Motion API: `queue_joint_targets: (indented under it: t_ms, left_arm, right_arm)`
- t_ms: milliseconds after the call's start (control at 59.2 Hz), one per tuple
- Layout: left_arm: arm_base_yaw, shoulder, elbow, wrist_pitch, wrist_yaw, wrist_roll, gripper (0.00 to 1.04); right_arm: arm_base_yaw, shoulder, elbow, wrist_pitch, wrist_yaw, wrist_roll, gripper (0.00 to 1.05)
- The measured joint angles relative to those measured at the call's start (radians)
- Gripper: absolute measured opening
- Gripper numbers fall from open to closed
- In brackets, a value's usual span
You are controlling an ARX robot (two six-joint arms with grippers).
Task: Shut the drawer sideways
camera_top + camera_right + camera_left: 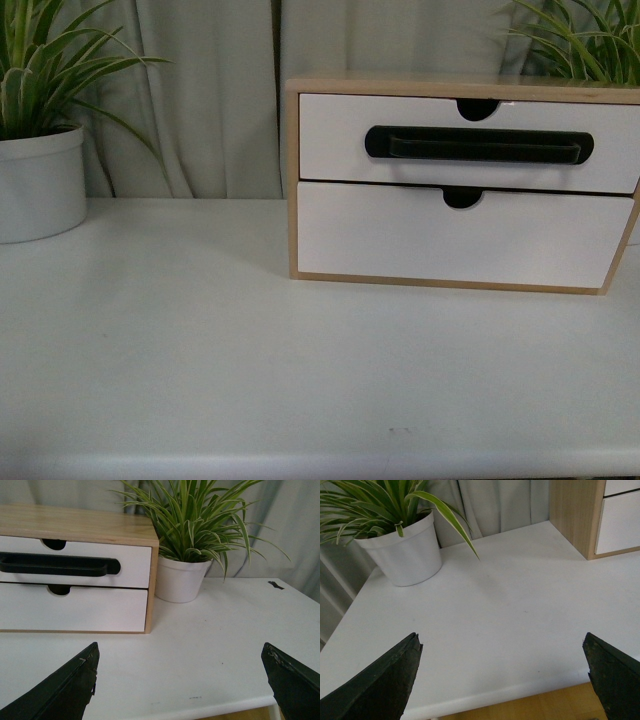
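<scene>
The drawer point(330, 135) is the upper white front with a long black bar handle point(478, 146) and a half-round notch, in a light-wood cabinet point(293, 180) at the back right of the white table. Its front sits about flush with the cabinet face. It also shows in the right wrist view point(130, 560). Neither arm shows in the front view. My left gripper point(502, 652) is open and empty over the table's front edge, far left of the cabinet. My right gripper point(181, 660) is open and empty near the front edge, right of the cabinet.
A plain white lower drawer front point(400, 240) with only a notch sits below. A white potted plant point(38, 180) stands back left; another white potted plant point(181, 577) stands right of the cabinet. Curtains hang behind. The table's front edge point(520, 687) lies under the left gripper.
</scene>
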Motion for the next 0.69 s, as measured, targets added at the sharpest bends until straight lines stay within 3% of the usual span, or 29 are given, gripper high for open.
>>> queue_joint_targets:
  t_ms: [152,220,321,405,456,642,692]
  left_arm:
    - [-0.001,-0.002,0.0,0.0,-0.004,-0.026,0.98]
    - [-0.056,-0.019,-0.03,0.067,-0.107,-0.116,0.87]
    - [-0.095,-0.055,-0.055,0.076,-0.127,-0.217,0.68]
    - [-0.096,-0.083,-0.07,0.065,-0.137,-0.253,0.5]
    - [-0.096,-0.102,-0.079,0.053,-0.136,-0.261,0.37]
    - [-0.097,-0.149,-0.095,0.024,-0.136,-0.269,0.05]
    - [-0.097,-0.164,-0.105,0.026,-0.135,-0.275,0.04]
  right_arm:
    - [0.0,0.001,0.0,0.0,0.0,0.012,0.95]
    - [-0.023,-0.011,-0.005,-0.001,-0.084,0.038,0.9]
    - [-0.097,-0.057,-0.066,0.008,-0.269,0.084,0.69]
    - [-0.13,-0.087,-0.109,0.017,-0.307,0.095,0.53]
    - [-0.219,-0.113,-0.142,0.018,-0.42,0.099,0.39]
    - [-0.273,-0.245,-0.188,-0.057,-0.444,0.103,0.07]
    - [-0.272,-0.253,-0.194,-0.056,-0.444,0.101,0.01]
